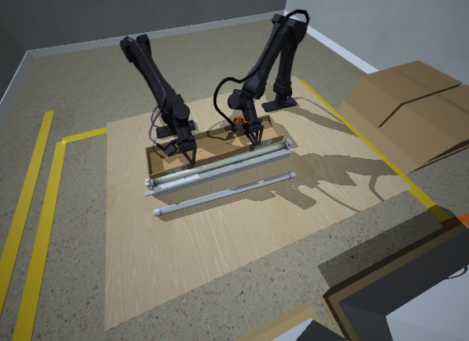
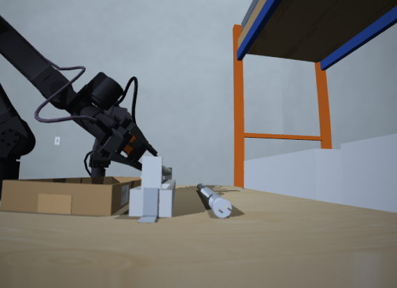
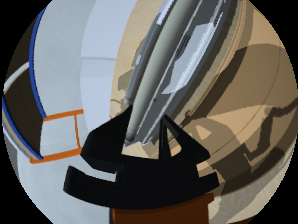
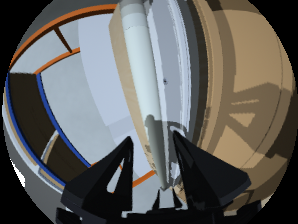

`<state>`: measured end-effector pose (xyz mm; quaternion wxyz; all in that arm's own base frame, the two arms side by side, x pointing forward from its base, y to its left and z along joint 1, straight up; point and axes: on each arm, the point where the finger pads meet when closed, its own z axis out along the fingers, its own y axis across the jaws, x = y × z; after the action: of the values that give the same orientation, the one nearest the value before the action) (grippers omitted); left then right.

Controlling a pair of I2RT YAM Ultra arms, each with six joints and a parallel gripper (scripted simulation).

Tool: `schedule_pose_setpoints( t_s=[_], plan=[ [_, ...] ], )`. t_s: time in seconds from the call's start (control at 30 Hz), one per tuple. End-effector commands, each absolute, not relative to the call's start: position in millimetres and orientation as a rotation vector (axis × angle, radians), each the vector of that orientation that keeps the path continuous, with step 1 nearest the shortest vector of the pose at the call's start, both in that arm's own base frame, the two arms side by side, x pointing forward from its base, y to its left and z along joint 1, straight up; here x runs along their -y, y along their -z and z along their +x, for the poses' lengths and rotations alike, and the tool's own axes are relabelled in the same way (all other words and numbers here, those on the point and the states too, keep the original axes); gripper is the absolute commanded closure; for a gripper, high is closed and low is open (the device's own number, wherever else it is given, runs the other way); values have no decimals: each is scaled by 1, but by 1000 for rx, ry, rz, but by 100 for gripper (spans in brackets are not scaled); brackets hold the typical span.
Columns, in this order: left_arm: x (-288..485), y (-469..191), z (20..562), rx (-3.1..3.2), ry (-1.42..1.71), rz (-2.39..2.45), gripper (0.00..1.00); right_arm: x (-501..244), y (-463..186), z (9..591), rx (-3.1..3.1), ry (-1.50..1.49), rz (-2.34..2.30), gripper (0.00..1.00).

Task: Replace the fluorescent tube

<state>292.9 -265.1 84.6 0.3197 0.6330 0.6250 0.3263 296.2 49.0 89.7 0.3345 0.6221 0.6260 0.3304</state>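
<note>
Before you, the pale wood tabletop (image 1: 164,260) (image 2: 209,248) (image 3: 122,75) (image 4: 120,55) carries everything in the job. Your left arm (image 1: 263,67) and right arm (image 1: 152,79) (image 2: 38,70) both reach over the carton (image 1: 149,163) (image 2: 21,195) (image 3: 265,65) (image 4: 255,55), which sits flat on the wood, open side up, between the arm bases and the light fixture (image 1: 222,172) (image 2: 167,202) (image 3: 165,107) (image 4: 172,75). The fixture runs alongside it.

Your old tube (image 1: 220,163) (image 2: 167,170) (image 3: 160,60) (image 4: 140,65) spans the fixture from one lampholder (image 1: 149,183) (image 2: 152,172) to the other lampholder (image 1: 289,144); you can't tell whether its pins are locked. Your LED tube (image 1: 224,194) (image 2: 221,207) (image 3: 142,65) lies on the wood, apart from the fixture, on the side away from the carton. The end nearest the exterior camera shows two small pins.

Your left tool (image 1: 258,144) (image 3: 147,112) is partly open at the old tube, nearer the far lampholder as the exterior view has it, and grips nothing. Your right tool (image 1: 192,161) (image 2: 150,162) (image 4: 152,137) is likewise partly open, nearer the other end, with nothing gripped.
</note>
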Motion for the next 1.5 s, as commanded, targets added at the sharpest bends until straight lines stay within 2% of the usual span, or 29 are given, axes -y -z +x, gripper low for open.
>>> schedule_pose_setpoints(
  t_s=[0.0, 0.13, 0.3, 0.8, 1.07, 1.47],
  plan=[
    [263, -108, 284, -1667, -868, 1611, 51, -41, -75, 266, -1689, -745, 1679, 51],
    [270, -114, 281, -1649, -849, 1606, 51, -50, -111, 277, -1637, -845, 1636, 51],
    [265, -115, 287, -1662, -852, 1588, 51, -38, -82, 267, -1658, -781, 1657, 51],
    [259, -97, 283, -1666, -870, 1618, 51, -46, -112, 282, -1626, -843, 1629, 51],
    [264, -100, 285, -1660, -867, 1615, 51, -45, -99, 277, -1650, -815, 1642, 51],
    [258, -97, 285, -1669, -878, 1621, 51, -52, -114, 281, -1636, -858, 1623, 51]
  ],
)
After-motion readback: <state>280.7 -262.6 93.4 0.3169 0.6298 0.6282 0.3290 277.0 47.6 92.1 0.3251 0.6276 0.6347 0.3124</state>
